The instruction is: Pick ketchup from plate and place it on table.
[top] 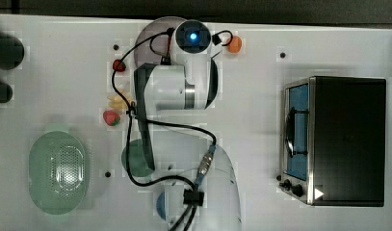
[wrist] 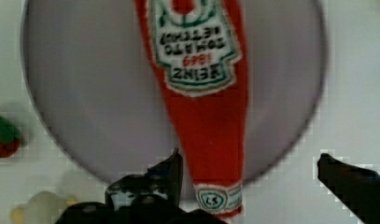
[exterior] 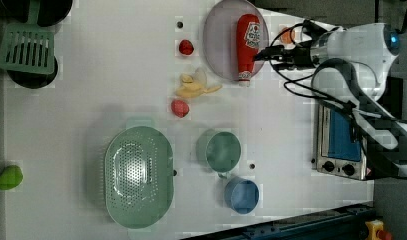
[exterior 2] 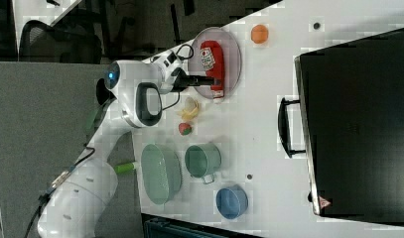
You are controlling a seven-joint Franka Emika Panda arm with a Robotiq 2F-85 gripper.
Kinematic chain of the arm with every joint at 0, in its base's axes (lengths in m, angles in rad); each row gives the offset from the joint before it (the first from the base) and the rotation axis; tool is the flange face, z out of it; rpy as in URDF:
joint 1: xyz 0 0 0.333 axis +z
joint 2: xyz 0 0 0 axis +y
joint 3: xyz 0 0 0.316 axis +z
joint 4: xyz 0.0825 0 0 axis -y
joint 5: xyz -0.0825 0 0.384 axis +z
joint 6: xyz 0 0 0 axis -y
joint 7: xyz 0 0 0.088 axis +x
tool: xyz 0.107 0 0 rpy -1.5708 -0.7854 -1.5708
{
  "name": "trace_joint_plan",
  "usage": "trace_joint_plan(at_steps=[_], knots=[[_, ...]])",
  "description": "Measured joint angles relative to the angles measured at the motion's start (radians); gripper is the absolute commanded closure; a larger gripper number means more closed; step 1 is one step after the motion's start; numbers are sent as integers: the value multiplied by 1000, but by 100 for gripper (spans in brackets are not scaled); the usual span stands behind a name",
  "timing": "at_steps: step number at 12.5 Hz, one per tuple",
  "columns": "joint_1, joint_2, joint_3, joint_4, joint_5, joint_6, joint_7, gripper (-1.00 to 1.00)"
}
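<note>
Ketchup [wrist: 204,116] lies on the plate [wrist: 85,93], its neck between the spread, empty fingers of the pincer [wrist: 248,172]; a strawberry [wrist: 3,135] sits on the tabletop [wrist: 355,93] beside.

— White table [exterior: 91,75], dark-edged, dotted with small dark holes.
— Directly on it?
— Lavender plate [exterior: 216,45], two strawberries [exterior: 186,47], banana [exterior: 193,87], orange fruit [exterior 2: 259,33], green perforated basket [exterior: 137,175], teal bowl [exterior: 222,151], blue bowl [exterior: 242,195], toaster oven [top: 335,139].
</note>
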Motion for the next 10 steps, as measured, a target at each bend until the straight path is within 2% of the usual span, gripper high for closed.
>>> trace_joint_plan(at_steps=[5,8,9,10], knots=[[19,80,2,13,-81,165,-52,-100],[29,125,4,21,-85,195,-58,-100],[33,130,1,18,-90,195,-59,-92],[33,136,2,16,-93,201,-60,-68]])
